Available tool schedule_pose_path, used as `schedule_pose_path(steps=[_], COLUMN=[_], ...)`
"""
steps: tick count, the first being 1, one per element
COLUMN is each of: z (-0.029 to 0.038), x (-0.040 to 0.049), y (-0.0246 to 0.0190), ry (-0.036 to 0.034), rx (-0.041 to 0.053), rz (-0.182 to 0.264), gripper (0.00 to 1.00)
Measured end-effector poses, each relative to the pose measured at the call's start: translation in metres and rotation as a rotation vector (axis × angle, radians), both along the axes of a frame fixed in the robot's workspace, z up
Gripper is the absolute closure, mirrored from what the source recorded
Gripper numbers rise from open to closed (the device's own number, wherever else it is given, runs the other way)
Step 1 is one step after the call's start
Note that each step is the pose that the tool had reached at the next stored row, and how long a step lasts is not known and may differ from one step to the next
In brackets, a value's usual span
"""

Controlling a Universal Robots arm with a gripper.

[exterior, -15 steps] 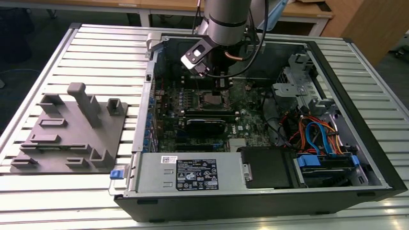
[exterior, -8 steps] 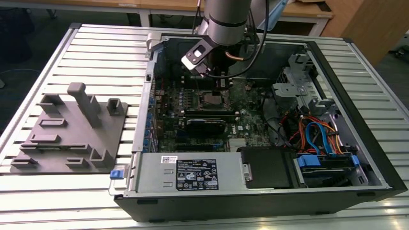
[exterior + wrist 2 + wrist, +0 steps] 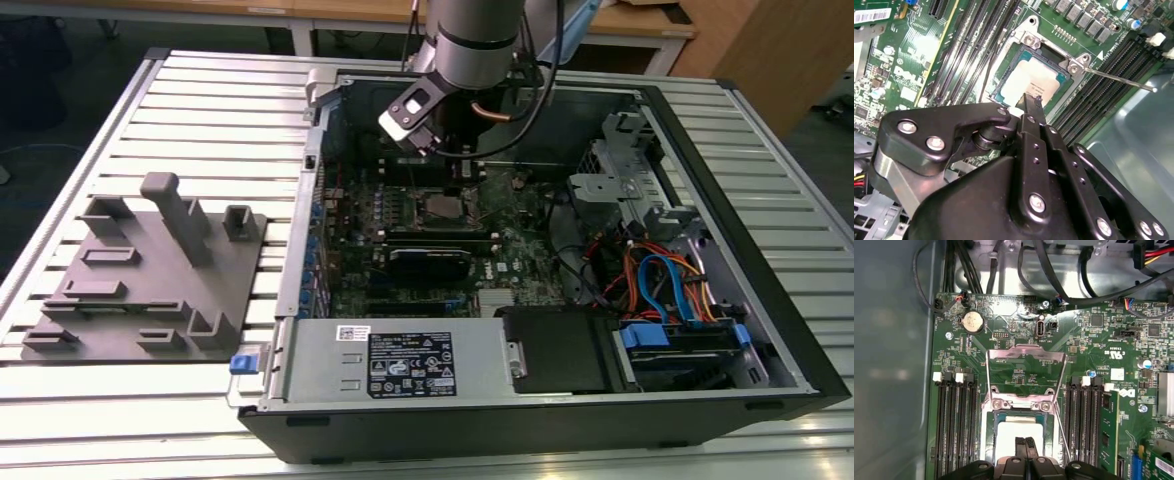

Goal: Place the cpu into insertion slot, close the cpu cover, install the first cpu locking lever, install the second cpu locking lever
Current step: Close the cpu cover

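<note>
Power supply label (image 3: 410, 365), print unreadable

Silver cpu (image 3: 1009, 435) flat in socket w/ cpu cover (image 3: 1025, 354) hinged open.

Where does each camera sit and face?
Exterior view: off the arm, above, looking down into the open computer case; the arm shows.
First wrist view: on the wrist, looking past the hand at the cpu.
Second wrist view: on the wrist, obliquely over the hand at the cpu.
Both wrist views share cpu and hand.
</note>
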State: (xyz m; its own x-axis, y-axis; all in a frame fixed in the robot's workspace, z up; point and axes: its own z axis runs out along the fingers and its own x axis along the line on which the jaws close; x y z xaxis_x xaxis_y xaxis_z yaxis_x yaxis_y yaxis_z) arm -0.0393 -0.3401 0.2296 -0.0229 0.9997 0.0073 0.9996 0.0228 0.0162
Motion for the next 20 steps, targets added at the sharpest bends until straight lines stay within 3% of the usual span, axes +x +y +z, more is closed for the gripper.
schedule_pose_path(steps=[3, 6, 10, 20], z=[0.0051, 0.0060, 0.0062, 0.0062], x=[0.0000, 0.0001, 0.0002, 0.0002], y=[0.0000, 0.0000, 0.0000, 0.0000], ry=[0.0001, 0.0012, 0.0117, 0.0134], rx=[-0.0002, -0.0006, -0.0010, -0.0008], rz=[0.000, 0.000, 0.000, 0.000], gripper=[0.90, 0.90, 0.90, 0.90])
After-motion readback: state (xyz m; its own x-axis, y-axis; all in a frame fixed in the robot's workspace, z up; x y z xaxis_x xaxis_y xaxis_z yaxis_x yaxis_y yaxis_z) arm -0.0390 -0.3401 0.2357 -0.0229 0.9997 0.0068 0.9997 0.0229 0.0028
